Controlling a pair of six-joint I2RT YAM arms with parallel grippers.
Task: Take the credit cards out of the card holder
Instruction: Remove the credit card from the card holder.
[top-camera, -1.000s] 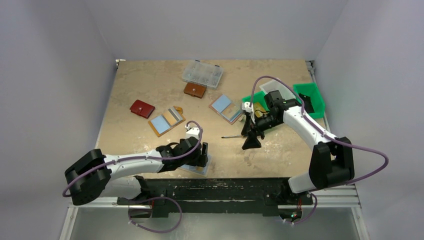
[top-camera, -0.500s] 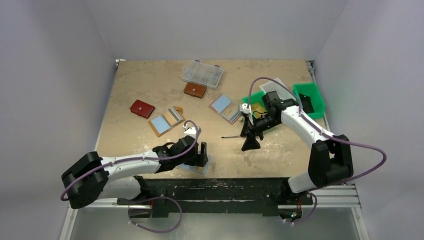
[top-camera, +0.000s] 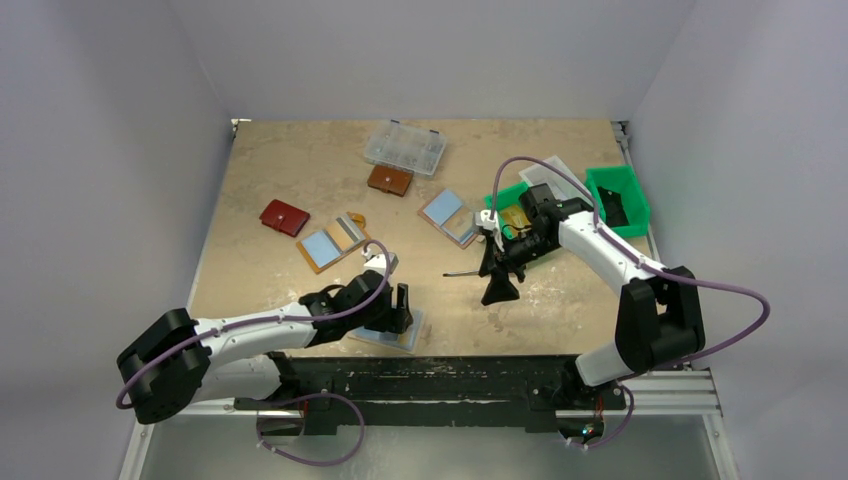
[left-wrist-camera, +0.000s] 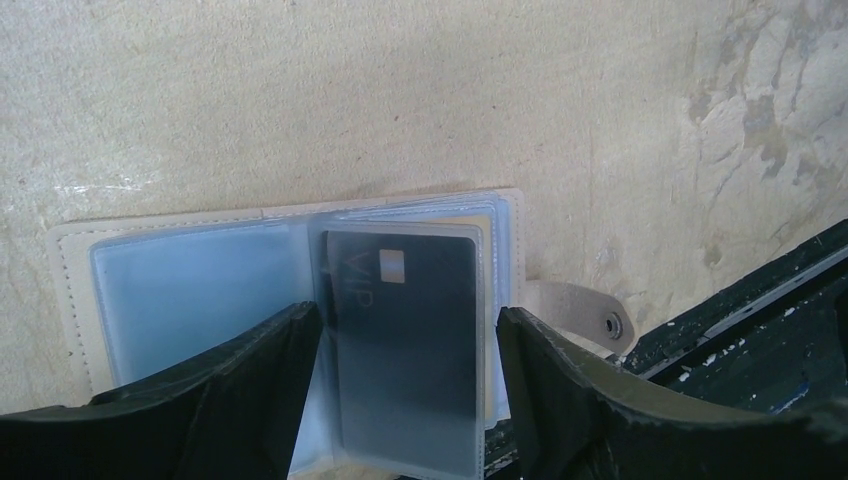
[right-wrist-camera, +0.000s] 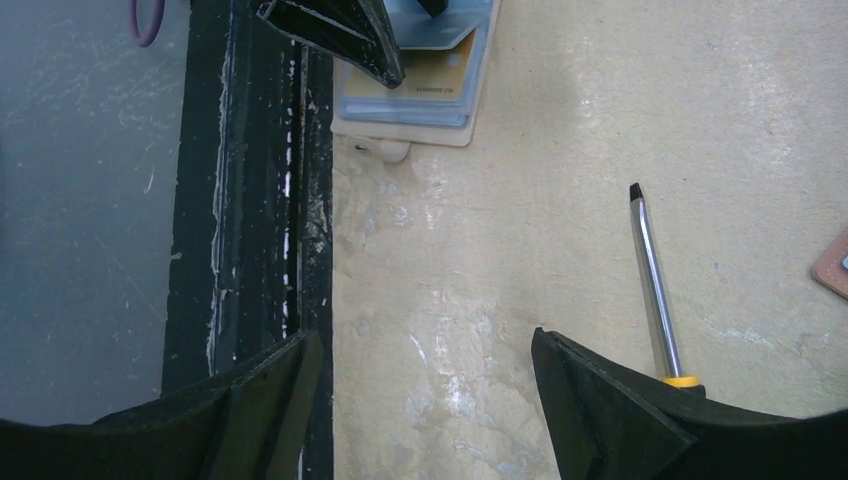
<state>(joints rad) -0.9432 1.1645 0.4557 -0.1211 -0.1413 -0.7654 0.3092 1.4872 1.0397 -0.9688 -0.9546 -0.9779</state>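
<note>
The card holder (top-camera: 404, 338) lies open and flat by the table's near edge, tan outside and pale blue inside (left-wrist-camera: 180, 295), its snap tab (left-wrist-camera: 575, 308) to the right. A dark card (left-wrist-camera: 410, 330) sits in a clear sleeve on its right half, with a gold card edge showing behind it. My left gripper (left-wrist-camera: 407, 312) is low over the holder, open, with one finger on each side of the dark card's long edges. My right gripper (top-camera: 497, 287) hangs open over bare table right of centre, with nothing between its jaws (right-wrist-camera: 425, 338). In the right wrist view the holder (right-wrist-camera: 420, 95) lies ahead.
A screwdriver (top-camera: 462, 271) lies just left of my right gripper. Farther back are two other open card wallets (top-camera: 333, 241) (top-camera: 452, 216), a red wallet (top-camera: 284, 217), a brown wallet (top-camera: 389, 180), a clear plastic box (top-camera: 405, 147) and green bins (top-camera: 615, 195). A black rail (top-camera: 430, 375) runs along the near edge.
The left arm has drawn back slightly to the left, its gripper staying over the card holder. The right gripper has barely moved.
</note>
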